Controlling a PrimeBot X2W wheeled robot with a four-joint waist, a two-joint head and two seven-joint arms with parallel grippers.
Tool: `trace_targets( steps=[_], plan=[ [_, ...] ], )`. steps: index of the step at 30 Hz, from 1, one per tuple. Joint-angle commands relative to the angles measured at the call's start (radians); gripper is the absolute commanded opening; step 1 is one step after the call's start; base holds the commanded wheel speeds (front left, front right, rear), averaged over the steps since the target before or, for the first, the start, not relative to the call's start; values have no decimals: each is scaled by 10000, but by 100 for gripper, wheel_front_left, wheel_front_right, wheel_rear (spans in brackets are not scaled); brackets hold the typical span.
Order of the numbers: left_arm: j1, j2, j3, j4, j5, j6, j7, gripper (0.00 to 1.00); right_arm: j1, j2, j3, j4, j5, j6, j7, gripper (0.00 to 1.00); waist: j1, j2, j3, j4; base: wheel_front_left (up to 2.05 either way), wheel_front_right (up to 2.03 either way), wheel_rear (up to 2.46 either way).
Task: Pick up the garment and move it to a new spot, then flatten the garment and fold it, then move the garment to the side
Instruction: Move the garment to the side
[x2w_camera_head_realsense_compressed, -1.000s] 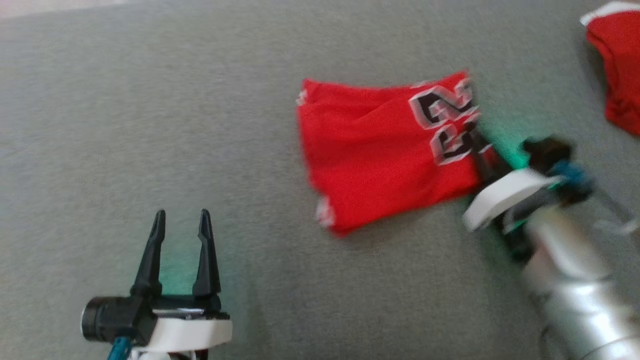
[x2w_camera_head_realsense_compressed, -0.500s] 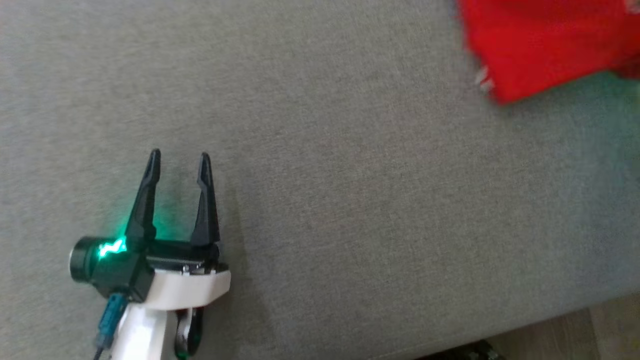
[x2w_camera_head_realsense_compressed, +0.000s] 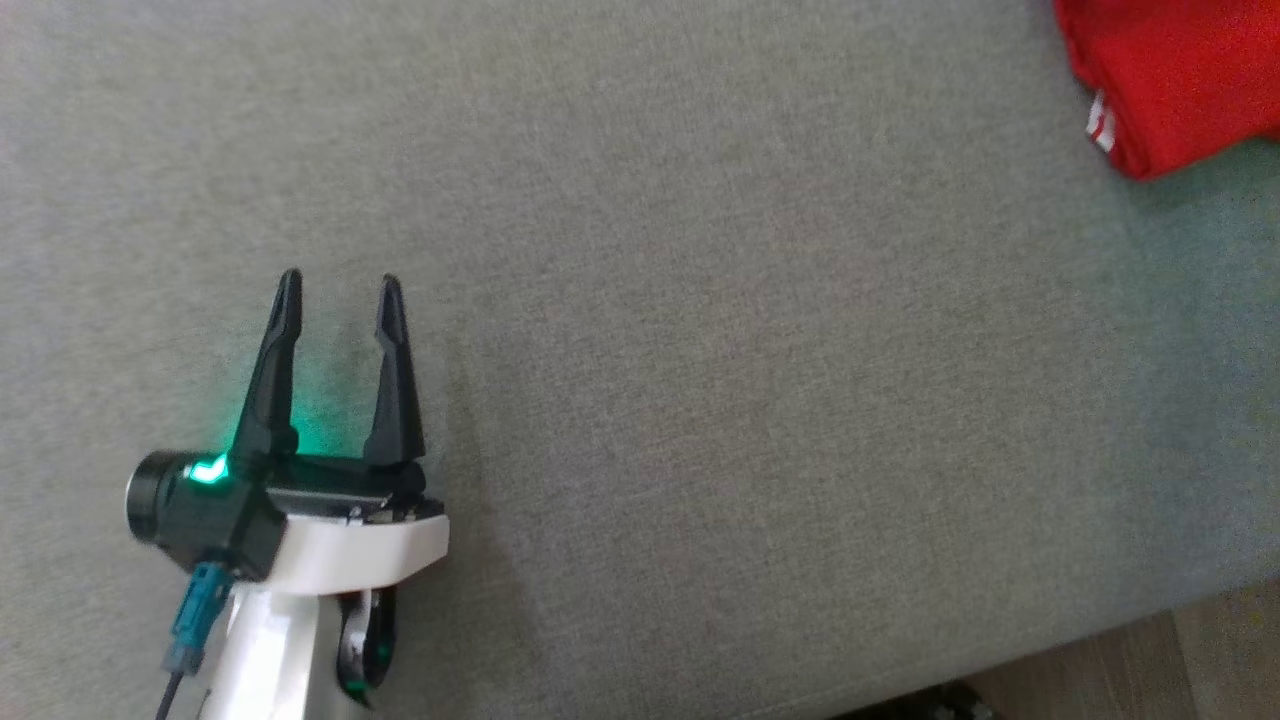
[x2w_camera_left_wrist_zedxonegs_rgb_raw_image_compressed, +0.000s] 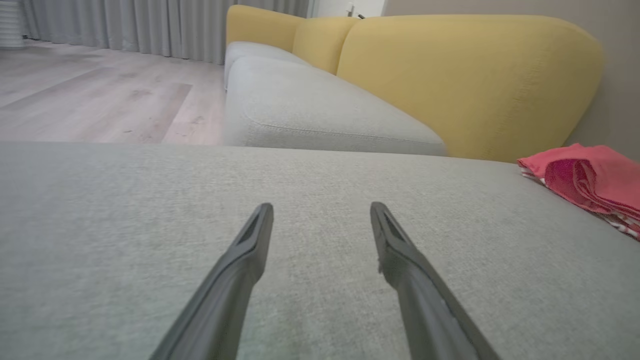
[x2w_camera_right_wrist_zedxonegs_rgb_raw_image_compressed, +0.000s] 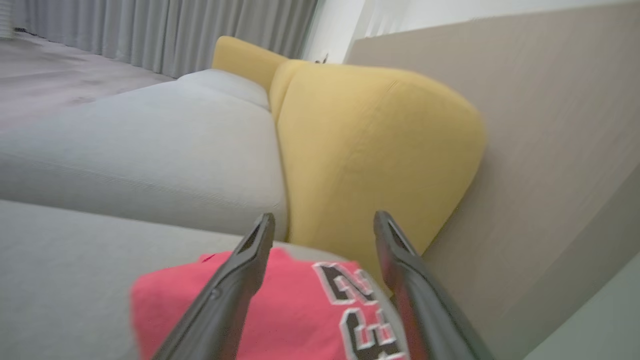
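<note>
The left gripper (x2w_camera_head_realsense_compressed: 338, 285) is held low over the grey seat cushion (x2w_camera_head_realsense_compressed: 720, 400) of a sofa. Its two dark fingers (x2w_camera_head_realsense_compressed: 268, 380) are spread with nothing between them, and a green light (x2w_camera_head_realsense_compressed: 208, 468) glows at its base. Well off to its right and farther out, the red garment (x2w_camera_head_realsense_compressed: 1170, 80) lies folded on the same cushion, a small white tag (x2w_camera_head_realsense_compressed: 1100, 122) showing at its near edge.

Over that garment hangs the right gripper (x2w_camera_right_wrist_zedxonegs_rgb_raw_image_compressed: 325, 220), jaws parted wide and gripping nothing, the cloth lying free beneath it. Black-and-white numerals (x2w_camera_right_wrist_zedxonegs_rgb_raw_image_compressed: 345, 287) are printed on the fabric under its right-hand finger.

Just beyond the right gripper's fingertips rises a yellow backrest (x2w_camera_right_wrist_zedxonegs_rgb_raw_image_compressed: 370, 140), with a beige wall (x2w_camera_right_wrist_zedxonegs_rgb_raw_image_compressed: 555, 115) to its right. Ahead and to the left of both grippers a second grey seat (x2w_camera_left_wrist_zedxonegs_rgb_raw_image_compressed: 310, 105) runs on, backed by more yellow cushions (x2w_camera_left_wrist_zedxonegs_rgb_raw_image_compressed: 260, 25). Farther out, left of the fingers, pale wooden floor (x2w_camera_left_wrist_zedxonegs_rgb_raw_image_compressed: 85, 95) stretches to grey curtains (x2w_camera_left_wrist_zedxonegs_rgb_raw_image_compressed: 130, 25) at the far end of the room.
</note>
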Motion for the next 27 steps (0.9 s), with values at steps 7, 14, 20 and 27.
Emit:
trace_targets(
  steps=[7, 14, 20, 27],
  plan=[
    [513, 3, 385, -254, -610, 521, -11, 100, 1787, 1591, 1850, 675, 839, 67, -697, 100, -1, 0, -2025, 514, 0, 0, 0],
    [1537, 3, 300, -168, -840, 976, -11, 100, 3222, 2379, 4265, 966, 2025, 67, -854, 100, -1, 0, -3912, 995, 0, 0, 0],
    [2735, 3, 343, 68, -1066, 1130, -11, 100, 4946, 2785, 4886, 138, 1752, 67, -858, 100, -1, 0, -5326, 1196, 0, 0, 0],
    [3215, 3, 473, 102, -1048, 1256, -11, 100, 5548, 2962, 4858, -156, 1396, 67, -859, 100, -1, 0, -5590, 1130, 0, 0, 0]
  ],
)
